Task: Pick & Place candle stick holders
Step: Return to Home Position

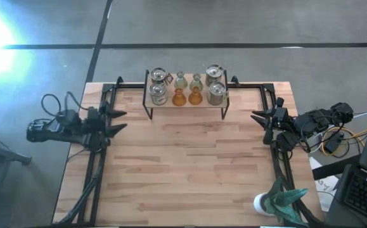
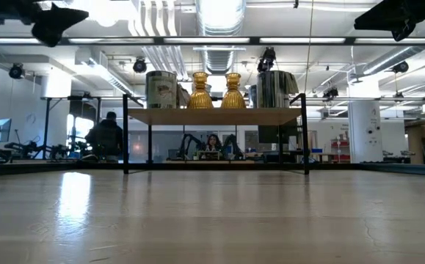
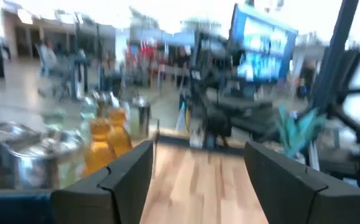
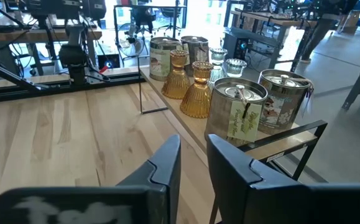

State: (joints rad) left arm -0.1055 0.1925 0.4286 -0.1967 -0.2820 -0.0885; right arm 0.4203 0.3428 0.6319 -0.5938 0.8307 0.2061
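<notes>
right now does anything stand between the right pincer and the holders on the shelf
Nothing visible: only table lies between the right pincer and the shelf. From that side the two silvery jars stand in front of the amber holders.

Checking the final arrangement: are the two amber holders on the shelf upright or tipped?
Upright. The two amber holders stand on their flared bases on the shelf, necks up, side by side.

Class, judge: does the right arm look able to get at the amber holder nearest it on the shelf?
Probably yes. The amber holder stands in the shelf's front row, with bare table between it and the right tool; only the silvery jar beside it crowds that side.
</notes>
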